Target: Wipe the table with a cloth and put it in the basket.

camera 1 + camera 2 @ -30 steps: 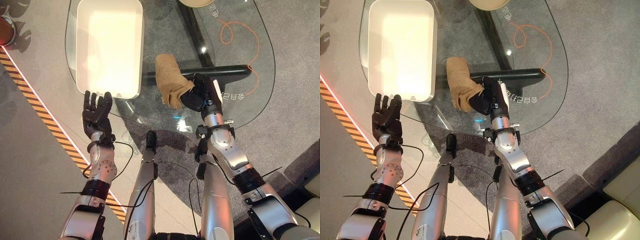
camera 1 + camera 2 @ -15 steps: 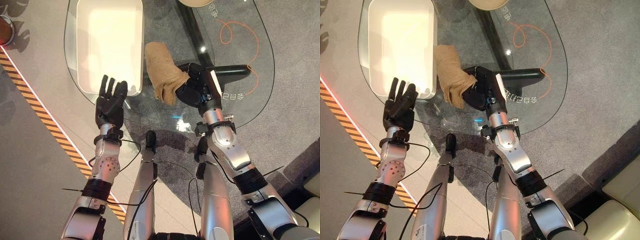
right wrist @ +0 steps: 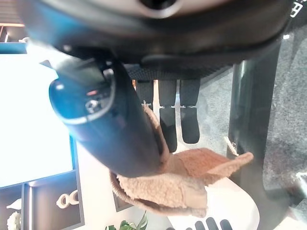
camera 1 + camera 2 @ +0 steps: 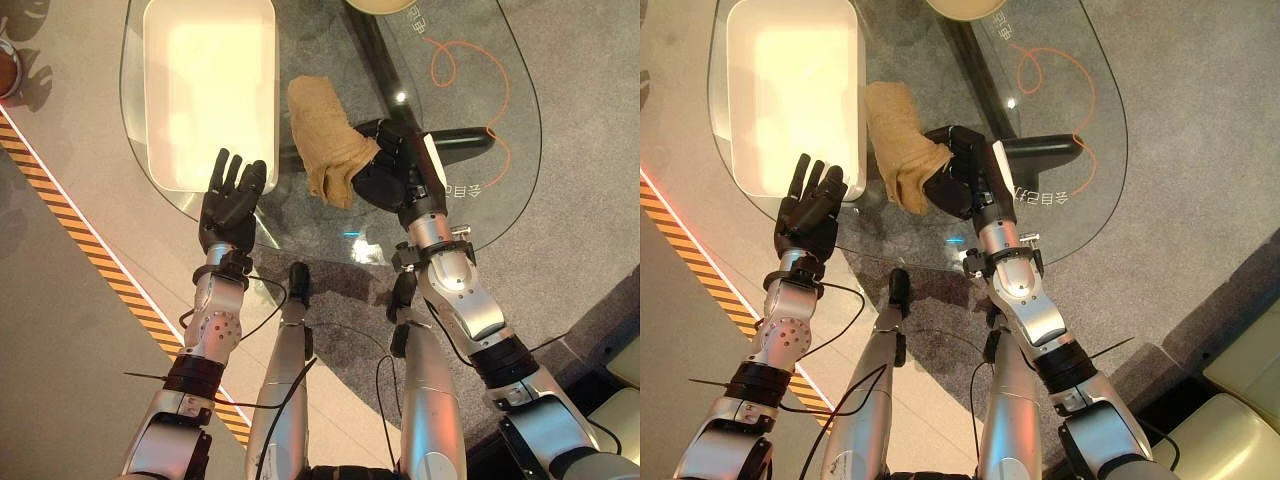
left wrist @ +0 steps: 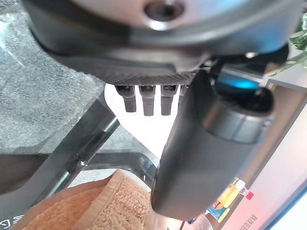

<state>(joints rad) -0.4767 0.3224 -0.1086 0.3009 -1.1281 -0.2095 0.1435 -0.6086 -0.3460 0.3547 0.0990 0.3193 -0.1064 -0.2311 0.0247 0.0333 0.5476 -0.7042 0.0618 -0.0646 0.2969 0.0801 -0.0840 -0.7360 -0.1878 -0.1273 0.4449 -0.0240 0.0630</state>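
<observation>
Our right robot hand (image 4: 395,170) gripped the cloth (image 4: 322,135), having carried it above the counter (image 4: 480,205) toward the basket (image 4: 210,90); our left robot hand (image 4: 230,200), fingers spread, rose beside the basket, so drop-off looked near

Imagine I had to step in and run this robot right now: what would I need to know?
Right hand: shut on the cloth, pinching its near end; the rest of the tan cloth is held up above the glass table.
Left hand: open, fingers straight, raised at the table's near edge just before the basket.
Basket: white, on the left part of the table, with no cloth in it; the cloth is held up just to its right.
Done: the cloth is grasped and is beside the basket. How much wiping is done cannot be told.
Left: finish any wiping, then lift the cloth into the basket and let go.
</observation>
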